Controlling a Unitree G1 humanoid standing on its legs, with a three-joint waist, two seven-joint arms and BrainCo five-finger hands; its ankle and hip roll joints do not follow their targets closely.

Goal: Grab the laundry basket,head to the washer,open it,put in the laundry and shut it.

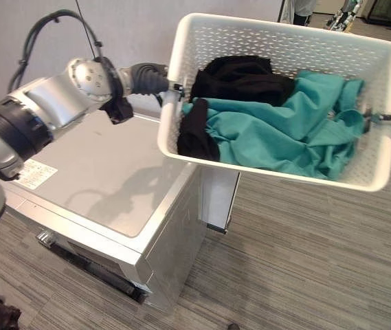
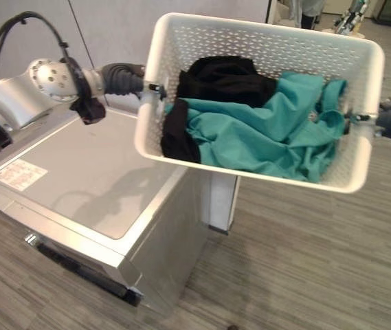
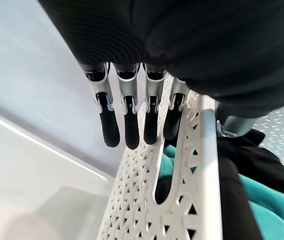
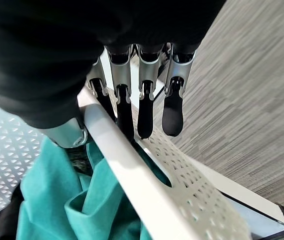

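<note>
A white perforated laundry basket (image 1: 284,38) hangs in the air, tilted, over the right edge of the silver washer (image 1: 106,172). Teal cloth (image 1: 277,130) and black cloth (image 1: 240,79) lie inside it. My left hand (image 3: 132,120) grips the basket's left rim (image 3: 206,150), fingers down the outer wall and thumb inside. My right hand (image 4: 144,107) pinches the right rim (image 4: 127,170) the same way, thumb on the inner side by the teal cloth (image 4: 57,200). The washer's flat top is closed and carries a small label (image 1: 34,173).
A white panel (image 1: 219,199) stands behind the washer's right side. Grey striped floor (image 1: 305,254) stretches to the right and front. A pale wall (image 1: 16,27) rises behind the washer. A person (image 1: 304,10) stands at the far back.
</note>
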